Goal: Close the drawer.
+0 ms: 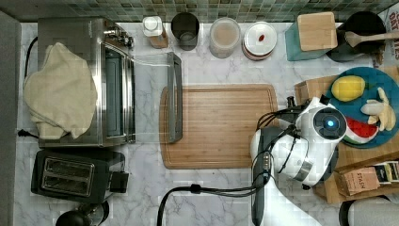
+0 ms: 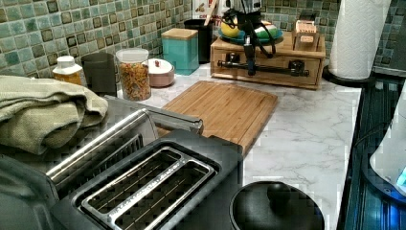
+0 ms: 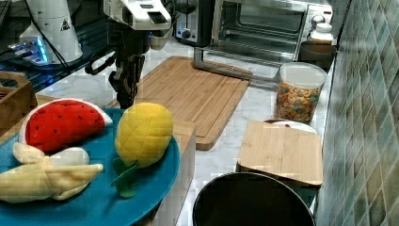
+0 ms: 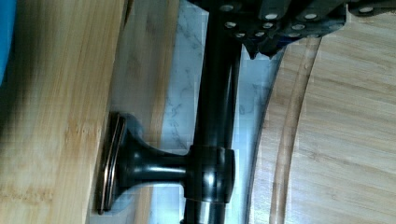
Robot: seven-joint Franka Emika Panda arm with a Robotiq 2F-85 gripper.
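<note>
While the left view shows the drawer (image 2: 268,64) flush, the fingers' (image 2: 249,57) state stays unclear

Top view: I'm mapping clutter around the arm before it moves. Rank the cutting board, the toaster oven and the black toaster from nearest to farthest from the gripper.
The gripper sits at the drawer front, on the top view's right.
1. Cutting board: nearest, center, just to its left.
2. Toaster oven: well beyond the board, on the left.
3. Black toaster: lower left; only slightly farther than the oven, nearly too close to call.

cutting board (image 1: 216,126) | toaster oven (image 1: 89,80), door open | toaster (image 1: 70,175)
</note>
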